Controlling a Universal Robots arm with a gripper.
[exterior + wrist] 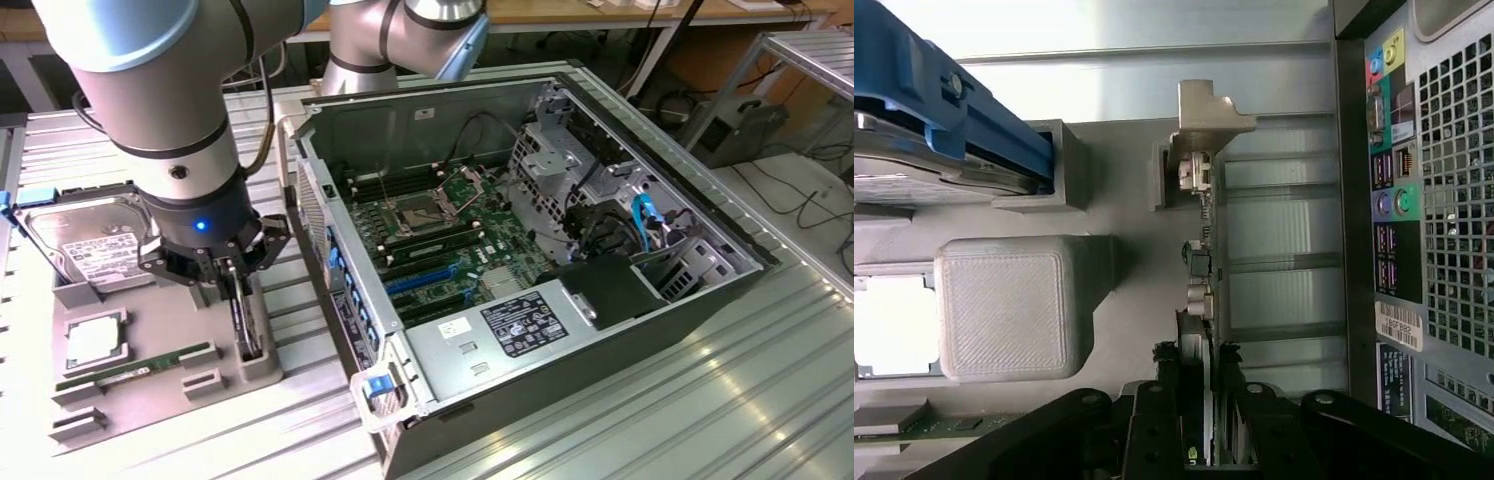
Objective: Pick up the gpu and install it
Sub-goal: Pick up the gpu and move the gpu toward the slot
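Note:
The gpu [243,318] stands edge-on as a thin dark slab in a slot of the grey holder tray [160,395], at the exterior view's left. In the wrist view the gpu [1199,285] runs away from the camera and ends in its silver metal bracket [1206,112]. My gripper [231,285] reaches down over it from above. The black fingers [1154,405] press against both faces of the card, so the gripper [1194,400] is shut on it. The card still sits in its slot.
The open computer case [747,262] lies at the exterior view's right of the tray, motherboard [441,235] exposed; its rear port panel [1414,200] is close beside the card. On the tray lie a hard drive [87,245], a CPU [96,338] and a RAM stick [140,362].

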